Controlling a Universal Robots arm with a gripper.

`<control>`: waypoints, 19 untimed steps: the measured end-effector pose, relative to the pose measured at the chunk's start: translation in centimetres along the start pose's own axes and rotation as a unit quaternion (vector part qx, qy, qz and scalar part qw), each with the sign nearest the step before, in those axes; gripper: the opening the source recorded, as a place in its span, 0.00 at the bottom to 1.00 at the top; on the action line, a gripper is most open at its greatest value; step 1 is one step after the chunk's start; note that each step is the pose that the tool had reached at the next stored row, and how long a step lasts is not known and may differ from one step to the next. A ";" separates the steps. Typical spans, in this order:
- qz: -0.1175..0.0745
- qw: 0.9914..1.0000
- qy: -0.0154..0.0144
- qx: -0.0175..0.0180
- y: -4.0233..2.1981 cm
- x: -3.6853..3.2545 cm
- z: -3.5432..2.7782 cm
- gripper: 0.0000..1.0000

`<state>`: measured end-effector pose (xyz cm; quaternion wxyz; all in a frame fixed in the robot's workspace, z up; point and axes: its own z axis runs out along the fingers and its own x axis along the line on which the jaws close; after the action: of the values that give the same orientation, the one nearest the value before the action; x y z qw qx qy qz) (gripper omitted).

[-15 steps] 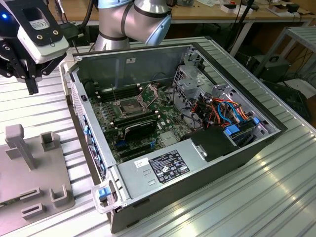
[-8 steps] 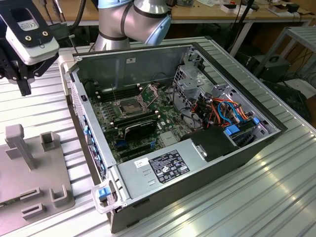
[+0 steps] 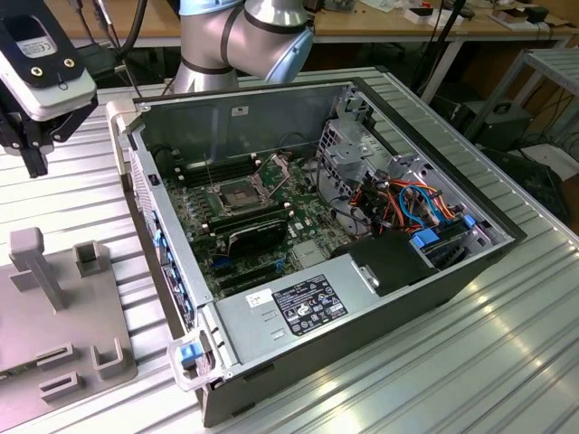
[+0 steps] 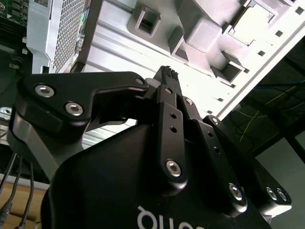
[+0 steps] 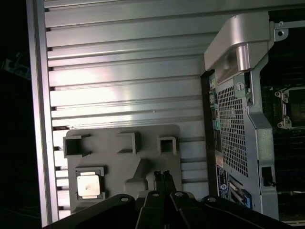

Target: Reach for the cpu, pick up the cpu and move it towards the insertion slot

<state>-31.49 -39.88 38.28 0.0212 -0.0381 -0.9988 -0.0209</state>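
While the cpu lies in a tray recess, the pincer (empty) is closed.

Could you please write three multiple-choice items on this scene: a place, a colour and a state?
1. Where does the cpu lie?
A. between the fingertips of the tool
B. in a recess of the grey fixture plate
C. on top of the tool

2. What colour is the cpu's top?
A. green
B. silvery-grey
C. blue

3. The tool is
A. open wide
B. shut on the cpu
C. shut, holding nothing

1 B: it sits in the plate's square recess, apart from the tool.
2 B: its top shines pale silver.
3 C: in both wrist views its fingertips meet with nothing between.
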 end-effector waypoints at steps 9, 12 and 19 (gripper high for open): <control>0.000 1.000 0.002 0.000 -0.09 1.04 0.10 0.11; 0.000 1.000 0.002 0.000 -0.11 1.40 0.14 0.11; 0.000 1.000 0.004 0.000 -0.16 1.99 0.21 0.11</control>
<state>-33.49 -39.88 38.15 0.0248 -0.0382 -0.9987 -0.0207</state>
